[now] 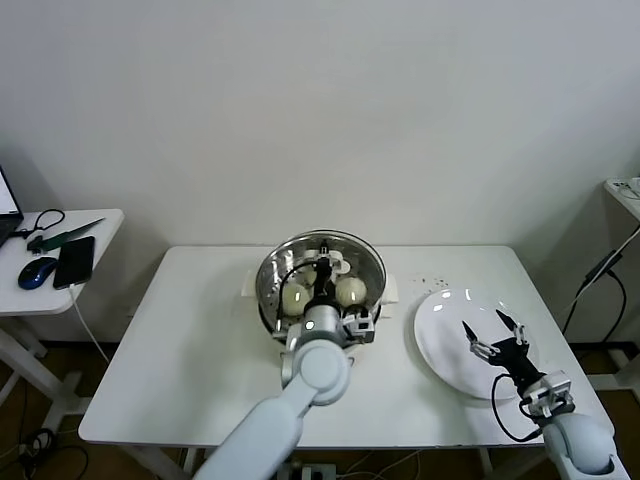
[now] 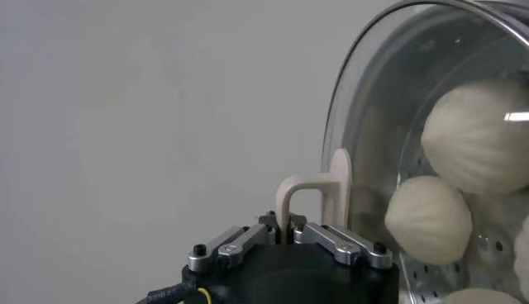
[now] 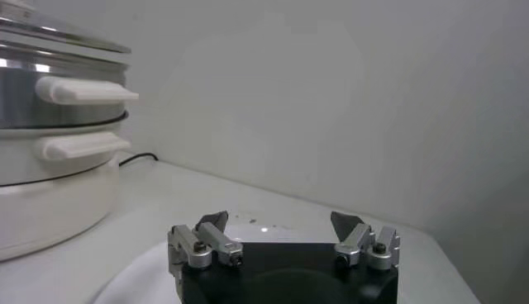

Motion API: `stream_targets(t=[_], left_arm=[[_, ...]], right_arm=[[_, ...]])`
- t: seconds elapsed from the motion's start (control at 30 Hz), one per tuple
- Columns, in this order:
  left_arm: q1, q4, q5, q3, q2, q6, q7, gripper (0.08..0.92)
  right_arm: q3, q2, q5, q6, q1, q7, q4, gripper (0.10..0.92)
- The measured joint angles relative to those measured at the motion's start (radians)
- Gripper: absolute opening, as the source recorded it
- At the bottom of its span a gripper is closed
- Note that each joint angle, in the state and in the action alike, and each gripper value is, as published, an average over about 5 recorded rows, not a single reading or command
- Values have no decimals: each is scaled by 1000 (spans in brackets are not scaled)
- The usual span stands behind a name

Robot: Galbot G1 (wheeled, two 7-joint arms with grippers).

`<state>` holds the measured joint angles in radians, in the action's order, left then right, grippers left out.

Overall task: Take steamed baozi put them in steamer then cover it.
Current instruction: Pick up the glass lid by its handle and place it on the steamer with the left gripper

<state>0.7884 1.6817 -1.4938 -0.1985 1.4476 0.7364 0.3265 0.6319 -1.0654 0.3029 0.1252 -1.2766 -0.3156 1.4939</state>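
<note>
Now I'm on the covering step: my left tool (image 2: 289, 235) is clamped on the handle (image 2: 318, 194) of the glass lid (image 2: 372, 99), which is over the steamer (image 1: 272, 285) mid-table, baozi (image 2: 430, 219) inside. The lid isn't seated yet; it's still just above the rim. Next I'd lower it, release and lift away. My right tool (image 1: 496, 335) waits, fingers apart, over the plate (image 1: 440, 330).

head: high, looking down on the table (image 1: 200, 340) | left wrist: tight against the lid (image 2: 372, 99) | right wrist: low over the plate (image 3: 132, 273) (sees the steamer (image 3: 50, 149) too, shared with head)
</note>
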Motion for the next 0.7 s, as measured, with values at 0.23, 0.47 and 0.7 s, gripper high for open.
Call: stream_targets(t=[0.23,0.47,0.7], left_arm=[[8,-10,0,7,1,0,-3,150],[13,-20,3,9,3,0,-11,150],[12,-31,8,9,3,0,-20,150]], right_arm=[[-6,-5,-9,0,7,0,-4,823],[-6,-6,-13,1,7,-1,-6,823],[-3,-6,-16,3,6,-3,-7,823]])
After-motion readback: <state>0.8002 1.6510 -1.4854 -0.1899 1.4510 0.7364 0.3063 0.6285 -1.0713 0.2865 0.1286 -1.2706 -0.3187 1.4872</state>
